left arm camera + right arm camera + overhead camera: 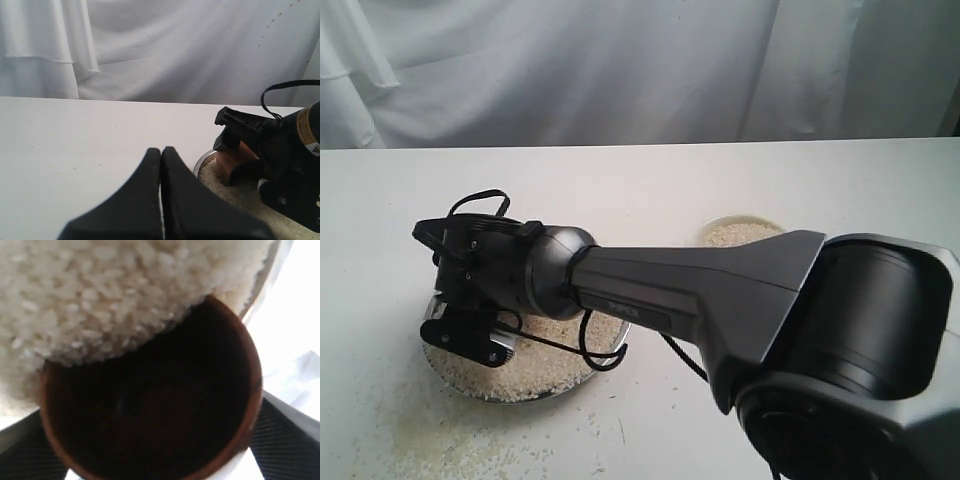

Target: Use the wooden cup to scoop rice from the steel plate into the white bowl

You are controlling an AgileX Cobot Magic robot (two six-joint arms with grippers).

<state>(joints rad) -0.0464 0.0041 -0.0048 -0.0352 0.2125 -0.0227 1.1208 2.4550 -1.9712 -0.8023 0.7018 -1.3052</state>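
Observation:
The steel plate (pixel 525 396) lies at the left, holding heaped rice (pixel 555 352). My right gripper (pixel 470 325) reaches across over the plate. It is shut on the wooden cup (pixel 252 390), which is tipped with its dark mouth against the rice (pixel 100 300); the cup's inside looks empty. The left wrist view shows the brown cup (pixel 231 165) low on the rice (pixel 240 196) just inside the plate's rim (pixel 202 162). The white bowl (pixel 704 234), with rice in it, stands behind the right arm. My left gripper (pixel 161 150) is shut with nothing in it, held up well above the table.
Loose grains (pixel 420 432) are scattered on the white table in front of the plate. The right arm's bulky body (pixel 800 320) blocks the lower right of the exterior view. A white curtain (pixel 620 70) hangs behind the table.

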